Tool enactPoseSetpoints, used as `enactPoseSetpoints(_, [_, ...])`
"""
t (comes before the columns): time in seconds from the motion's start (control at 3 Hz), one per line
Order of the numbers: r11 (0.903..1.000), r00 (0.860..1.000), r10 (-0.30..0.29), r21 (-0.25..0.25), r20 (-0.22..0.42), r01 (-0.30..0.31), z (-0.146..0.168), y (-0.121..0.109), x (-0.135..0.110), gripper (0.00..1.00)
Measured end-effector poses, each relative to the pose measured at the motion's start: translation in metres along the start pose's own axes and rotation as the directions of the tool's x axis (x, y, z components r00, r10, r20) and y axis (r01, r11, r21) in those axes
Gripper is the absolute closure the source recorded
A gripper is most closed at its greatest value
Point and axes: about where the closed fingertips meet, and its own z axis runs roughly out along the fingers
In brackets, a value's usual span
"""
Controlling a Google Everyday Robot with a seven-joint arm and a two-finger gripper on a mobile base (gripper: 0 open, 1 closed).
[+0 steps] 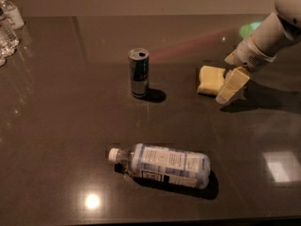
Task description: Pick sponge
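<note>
The sponge (210, 80) is a small pale-yellow block lying flat on the dark table (70, 107), right of centre. My gripper (230, 72) comes in from the upper right on a white arm (268, 34) and sits just right of the sponge. It is open. One cream finger (232, 85) points down at the table beside the sponge's right edge, and the other finger (231, 58) shows behind, near the sponge's far right corner. The gripper holds nothing.
A blue and silver can (139, 72) stands upright left of the sponge. A clear water bottle (164, 165) with a white cap lies on its side near the front. More bottles (7, 25) stand at the far left edge.
</note>
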Motion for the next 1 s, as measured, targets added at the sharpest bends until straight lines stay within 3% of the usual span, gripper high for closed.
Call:
enactPoseSetpoints(0.33, [0.9999,1.000,-0.007,-0.007,0.006,0.007,0.003,0.002,-0.005,0.03])
enactPoseSetpoints(1.0, [0.9988,0.999,-0.034,-0.034,0.029,0.035,0.014,0.011,-0.020,0.49])
